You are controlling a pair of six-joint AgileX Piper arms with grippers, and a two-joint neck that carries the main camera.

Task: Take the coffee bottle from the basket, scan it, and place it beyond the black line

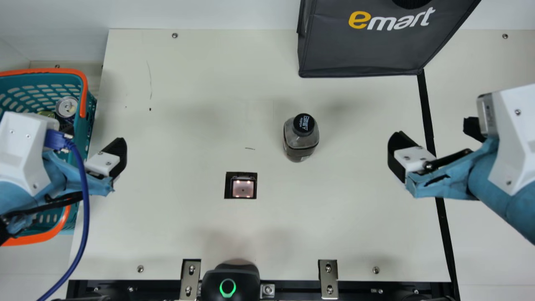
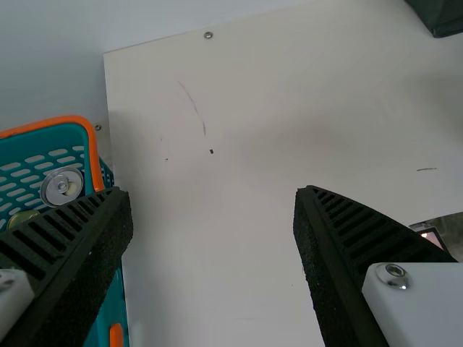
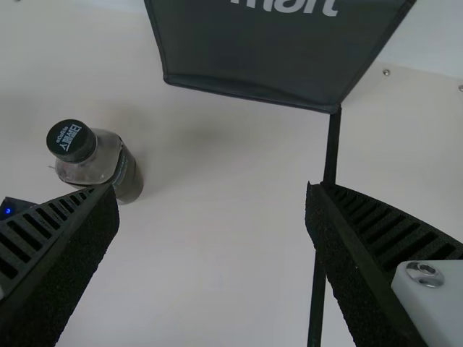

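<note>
The coffee bottle [image 1: 300,140] with a black cap stands upright on the table, between the scanner window [image 1: 243,189] and the black line [image 1: 426,109]. My left gripper [image 1: 91,144] is over the basket's [image 1: 90,109] table-side edge, far from the bottle. To the bottle's right, my right gripper [image 1: 436,140] hangs above the black line. In the left wrist view my left gripper [image 2: 214,206] is open with nothing between its fingers. The right wrist view has my right gripper [image 3: 213,199] open and empty too, the bottle [image 3: 108,168] beyond one finger and the line [image 3: 332,148] near the other.
Cans [image 1: 67,107] lie in the basket at the left. A dark shopping bag [image 1: 363,50] stands at the back, its corner at the line's far end. At the front edge are a black device [image 1: 230,276] with a green ring and metal brackets [image 1: 328,278].
</note>
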